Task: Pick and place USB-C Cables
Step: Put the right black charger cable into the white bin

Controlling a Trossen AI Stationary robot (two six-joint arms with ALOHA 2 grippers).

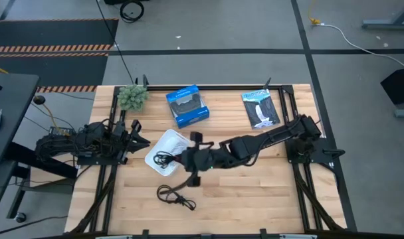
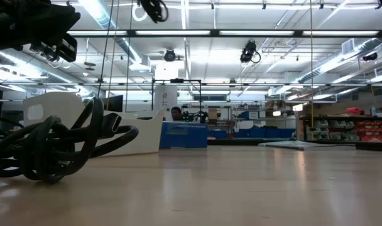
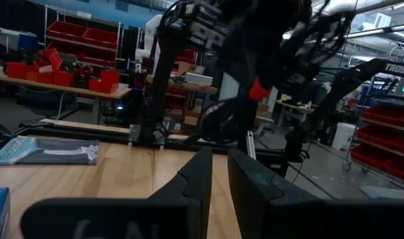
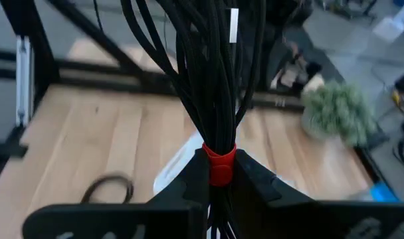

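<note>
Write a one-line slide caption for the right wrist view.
Right end effector shut on a black cable bundle with a red tie, held above the wooden table.

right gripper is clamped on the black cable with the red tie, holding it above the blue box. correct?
Not quite. The right gripper is shut on the black cable with the red tie, but the high view shows it over the white tray, not above the blue box, which sits farther back.
</note>
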